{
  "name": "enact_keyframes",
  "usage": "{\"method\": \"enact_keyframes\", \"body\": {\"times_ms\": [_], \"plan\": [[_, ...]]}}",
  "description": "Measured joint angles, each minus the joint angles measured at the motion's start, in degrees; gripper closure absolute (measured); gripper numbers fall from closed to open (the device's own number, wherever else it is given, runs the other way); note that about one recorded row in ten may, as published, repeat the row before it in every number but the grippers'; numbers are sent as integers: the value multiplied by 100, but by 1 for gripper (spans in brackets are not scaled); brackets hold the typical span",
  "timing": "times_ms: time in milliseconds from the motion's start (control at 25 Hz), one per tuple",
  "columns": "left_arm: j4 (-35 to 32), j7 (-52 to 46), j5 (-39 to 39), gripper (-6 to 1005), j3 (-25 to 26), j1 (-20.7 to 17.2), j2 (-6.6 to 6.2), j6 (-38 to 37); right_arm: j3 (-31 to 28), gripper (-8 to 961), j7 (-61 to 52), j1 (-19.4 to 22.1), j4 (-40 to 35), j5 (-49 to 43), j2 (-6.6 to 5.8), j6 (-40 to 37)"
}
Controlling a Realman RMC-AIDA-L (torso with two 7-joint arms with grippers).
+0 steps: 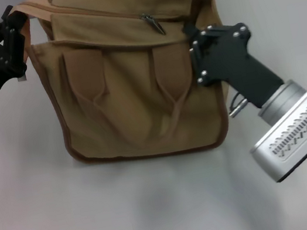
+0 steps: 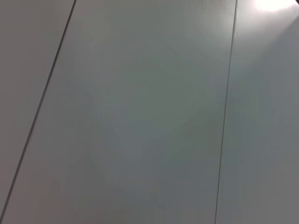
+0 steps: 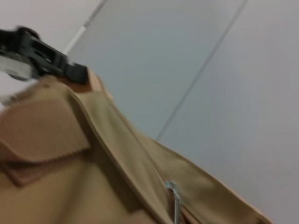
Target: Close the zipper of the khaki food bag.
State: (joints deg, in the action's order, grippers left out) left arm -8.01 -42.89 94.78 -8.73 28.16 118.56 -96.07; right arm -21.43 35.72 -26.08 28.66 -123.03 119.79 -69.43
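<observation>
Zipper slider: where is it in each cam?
Head view: slider on the bag top flap, right of centre, just left of the right end effector.
Left wrist view: not in it, only grey panels.
Right wrist view: slider at lower centre.
Shared landmark: left end effector at the bag's corner, also in the right wrist view.

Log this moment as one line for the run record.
left hand grips khaki food bag corner | right hand beside bag's right edge | zipper slider right of centre
</observation>
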Motion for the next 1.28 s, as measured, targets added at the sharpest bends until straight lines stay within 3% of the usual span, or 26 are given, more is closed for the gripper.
{"method": "enact_keyframes", "body": {"times_ms": [400,680,920,1000,1280], "plan": [[46,-6,9,976,-33,69,16,-2,-55,923,-740,100,41,-40,-13,-672],[119,-8,18,976,-75,132,32,-146,-39,879,-784,17,501,-49,-8,-567],[140,-17,30,976,-230,267,35,-139,-71,841,-743,-145,618,-57,-10,-29],[142,-63,26,976,-244,313,36,-185,-90,653,-743,-140,624,-59,-15,112],[84,-294,14,976,-236,475,30,-322,-50,598,-743,-22,635,-63,-27,127]]}}
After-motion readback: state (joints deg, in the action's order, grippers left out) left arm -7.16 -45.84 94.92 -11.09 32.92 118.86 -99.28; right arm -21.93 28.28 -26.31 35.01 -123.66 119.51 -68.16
